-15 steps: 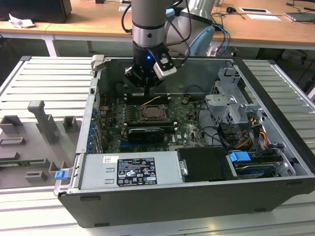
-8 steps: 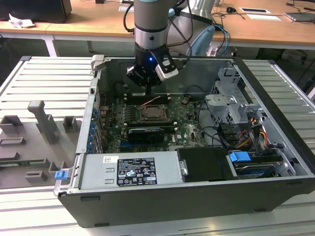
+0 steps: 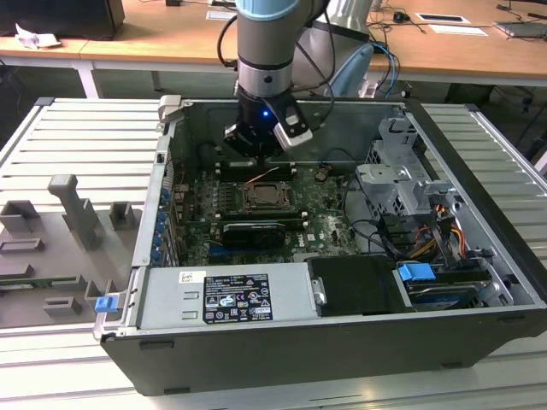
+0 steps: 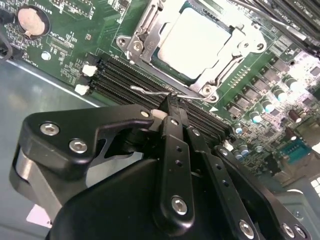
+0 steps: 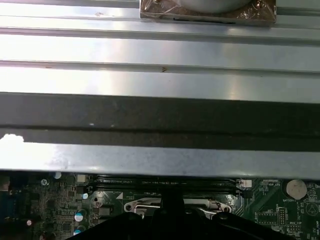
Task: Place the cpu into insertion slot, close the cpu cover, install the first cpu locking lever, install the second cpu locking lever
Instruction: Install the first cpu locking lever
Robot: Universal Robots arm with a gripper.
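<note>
The pale square cpu (image 4: 195, 42) lies in the insertion slot (image 3: 265, 198) on the green board. The silver cpu cover (image 4: 145, 31) lies flat around it, framing the chip. A thin wire locking lever (image 4: 147, 91) stands raised from the socket's corner, slanting over the memory slots, and its bent end (image 5: 142, 205) is away from the socket rim. My gripper (image 4: 172, 102) is shut, its black fingertips right at this lever wire; I cannot tell whether they touch it. In the exterior view the gripper (image 3: 256, 143) hangs inside the case just behind the socket.
Black memory slots (image 4: 125, 80) run between the gripper and the socket. A coin battery (image 4: 31, 21) sits nearby. The case wall (image 5: 160, 160) is close behind. A power supply (image 3: 226, 295), drive cage (image 3: 397, 184) and cables fill the case's front and right. Grey fixtures (image 3: 77, 209) stand outside.
</note>
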